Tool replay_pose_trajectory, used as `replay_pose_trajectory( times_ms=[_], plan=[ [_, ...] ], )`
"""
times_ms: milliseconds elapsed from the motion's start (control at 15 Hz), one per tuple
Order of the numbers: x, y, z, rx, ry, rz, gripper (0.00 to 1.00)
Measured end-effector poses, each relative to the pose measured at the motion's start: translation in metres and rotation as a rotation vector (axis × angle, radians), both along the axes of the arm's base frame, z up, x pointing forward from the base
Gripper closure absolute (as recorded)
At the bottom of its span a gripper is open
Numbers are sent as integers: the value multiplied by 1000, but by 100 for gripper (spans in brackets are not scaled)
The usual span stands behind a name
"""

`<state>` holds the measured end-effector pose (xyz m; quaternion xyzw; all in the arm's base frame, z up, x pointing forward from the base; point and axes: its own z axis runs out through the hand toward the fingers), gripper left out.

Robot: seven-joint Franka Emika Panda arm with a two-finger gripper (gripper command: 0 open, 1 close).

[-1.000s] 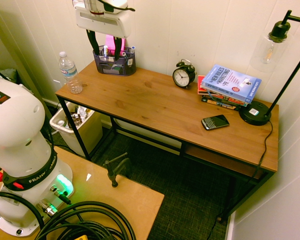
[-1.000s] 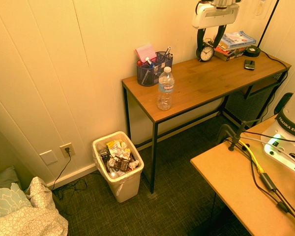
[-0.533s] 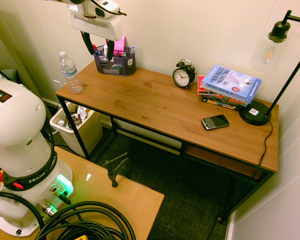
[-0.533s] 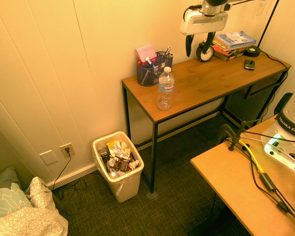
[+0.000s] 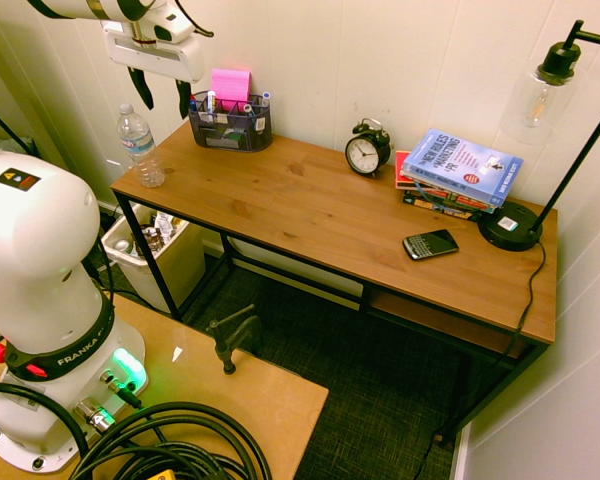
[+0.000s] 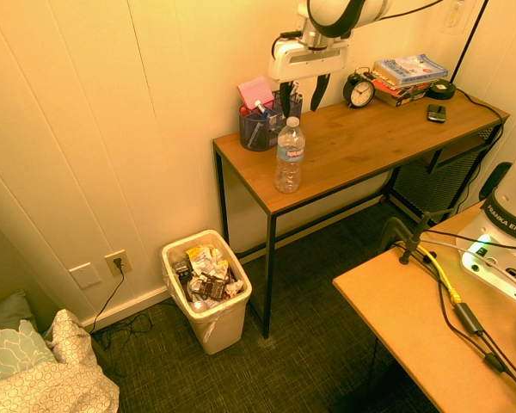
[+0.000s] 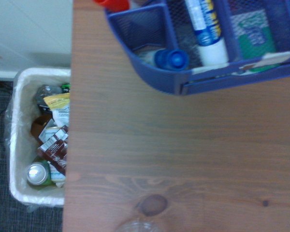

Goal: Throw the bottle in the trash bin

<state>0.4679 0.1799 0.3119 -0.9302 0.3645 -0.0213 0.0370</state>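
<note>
Can read "NEW RULES", "MARKETING" and "PR" on the blue book (image 5: pixel 470 165), plus "FRANKA" on the robot arm's black base ring (image 5: pixel 78 350).

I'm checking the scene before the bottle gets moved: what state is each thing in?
Bottle: upright on the desk, capped, not held.
Trash bin: upright, open-topped, well filled with rubbish.
Gripper: open, empty, above the desk.
Pen organizer: upright, holding pens and pink notes.
Alarm clock: upright.
Books: stacked flat.
Phone: lying flat, screen dark.
</note>
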Motion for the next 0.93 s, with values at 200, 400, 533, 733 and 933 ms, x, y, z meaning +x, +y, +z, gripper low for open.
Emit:
replay_pose_trajectory(
  times_ms=[200, 400, 533, 733, 933],
  plan=[
    [-8, 23, -9, -4, 21, 33, 0],
    [-15, 30, -14, -17, 54, 51, 0],
    [-20, 34, -18, -25, 78, 58, 0],
    [-25, 36, -22, -37, 105, 45, 0],
    [-29, 40, -25, -44, 120, 36, 0]
  ],
)
